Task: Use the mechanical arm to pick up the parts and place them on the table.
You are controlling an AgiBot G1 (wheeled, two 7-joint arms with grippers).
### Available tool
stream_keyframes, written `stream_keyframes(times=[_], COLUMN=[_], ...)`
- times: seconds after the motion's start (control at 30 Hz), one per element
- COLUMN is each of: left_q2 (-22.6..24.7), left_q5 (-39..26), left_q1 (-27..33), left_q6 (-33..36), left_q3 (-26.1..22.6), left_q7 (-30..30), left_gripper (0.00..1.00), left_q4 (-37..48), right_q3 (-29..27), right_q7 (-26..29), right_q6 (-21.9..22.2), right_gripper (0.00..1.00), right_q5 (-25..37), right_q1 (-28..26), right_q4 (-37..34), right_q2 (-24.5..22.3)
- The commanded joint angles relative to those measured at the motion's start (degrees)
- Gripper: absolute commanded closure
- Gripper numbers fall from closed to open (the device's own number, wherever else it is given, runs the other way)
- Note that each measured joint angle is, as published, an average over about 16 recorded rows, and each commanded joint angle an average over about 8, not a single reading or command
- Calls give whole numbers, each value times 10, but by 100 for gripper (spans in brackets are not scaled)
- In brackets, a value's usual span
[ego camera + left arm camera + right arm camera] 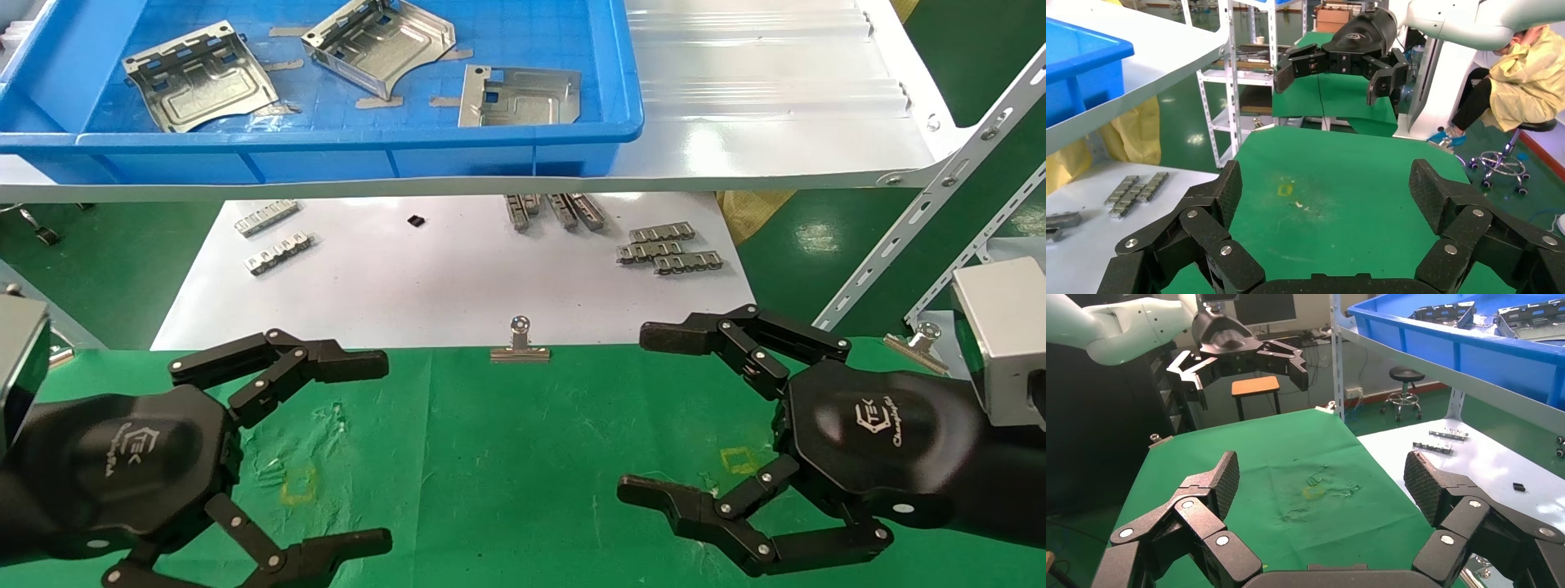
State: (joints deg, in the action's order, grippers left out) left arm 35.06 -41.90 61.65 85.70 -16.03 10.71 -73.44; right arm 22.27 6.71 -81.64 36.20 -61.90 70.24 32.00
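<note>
- The left gripper [372, 445] hovers over the left side of the green-cloth bench [507, 457], jaws spread wide and holding nothing.
- The right gripper [645, 416] hovers over the right side of the same bench, facing the left one, its jaws also wide apart and empty.
- The left wrist view shows that gripper's fingers [1223, 196] splayed above bare green cloth, with the right gripper farther off.
- Three parts lie in the blue bin [343, 155] on the white shelf [784, 139] above and behind the bench: one at the left [196, 77], one tilted in the middle [380, 41], one at the right [519, 96].
- Small toothed metal strips [666, 249] lie on the white sheet [425, 286] beyond the cloth.
- A silver binder clip [520, 341] sits at the cloth's far edge, between the two grippers.
</note>
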Motion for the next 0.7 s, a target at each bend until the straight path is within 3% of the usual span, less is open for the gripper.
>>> stream_keyframes(times=[0.03,0.07,0.1,0.7], left_q2=[0,0,0,0], left_q5=[0,0,0,0], left_q1=[0,0,0,0], left_q6=[0,0,0,0], left_q3=[0,0,0,0], left_q7=[0,0,0,0], left_gripper=[0,0,0,0], left_q4=[0,0,0,0], right_q3=[0,0,0,0], right_q7=[0,0,0,0], right_q6=[0,0,0,0], right_gripper=[81,94,100,100], right_q5=[0,0,0,0], right_q1=[0,0,0,0], right_q4=[0,0,0,0], right_q2=[0,0,0,0])
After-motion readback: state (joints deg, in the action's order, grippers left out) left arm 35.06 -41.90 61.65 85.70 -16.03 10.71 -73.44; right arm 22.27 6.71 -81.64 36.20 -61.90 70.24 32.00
